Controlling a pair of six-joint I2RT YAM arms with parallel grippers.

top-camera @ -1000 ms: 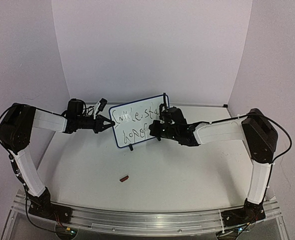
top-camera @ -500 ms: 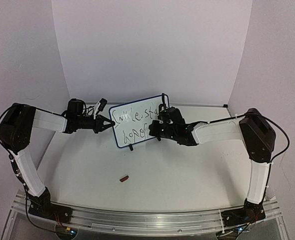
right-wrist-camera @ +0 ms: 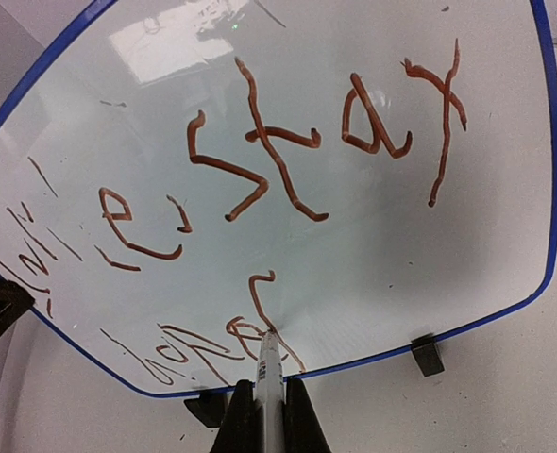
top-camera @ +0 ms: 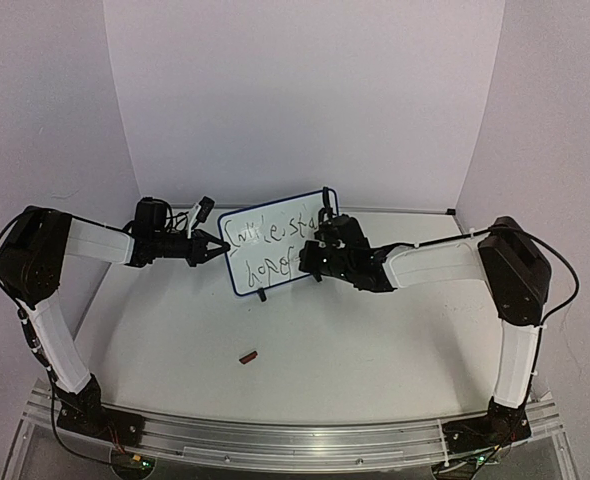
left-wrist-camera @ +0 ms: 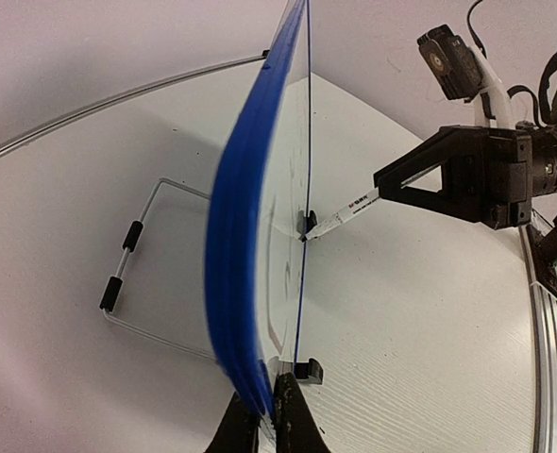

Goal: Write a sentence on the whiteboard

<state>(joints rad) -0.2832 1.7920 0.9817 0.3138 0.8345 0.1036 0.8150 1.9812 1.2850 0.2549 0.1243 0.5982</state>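
Note:
The whiteboard stands upright at the back middle of the table, white with a thin blue frame. My left gripper is shut on its left edge, jaws pinching the frame. The sentence runs in two scrawled lines, reddish-brown in the right wrist view. My right gripper is shut on a white marker. The marker's tip touches the board at the end of the lower line. The marker also shows from the side, held by the right gripper.
A small dark red cap lies on the table in front of the board. A thin wire stand rests behind the board. White walls close in the back and sides. The metal rail with both arm bases runs along the near edge.
My right gripper with the marker has shifted slightly to the left on the lower line. The left arm and the board have stayed still.

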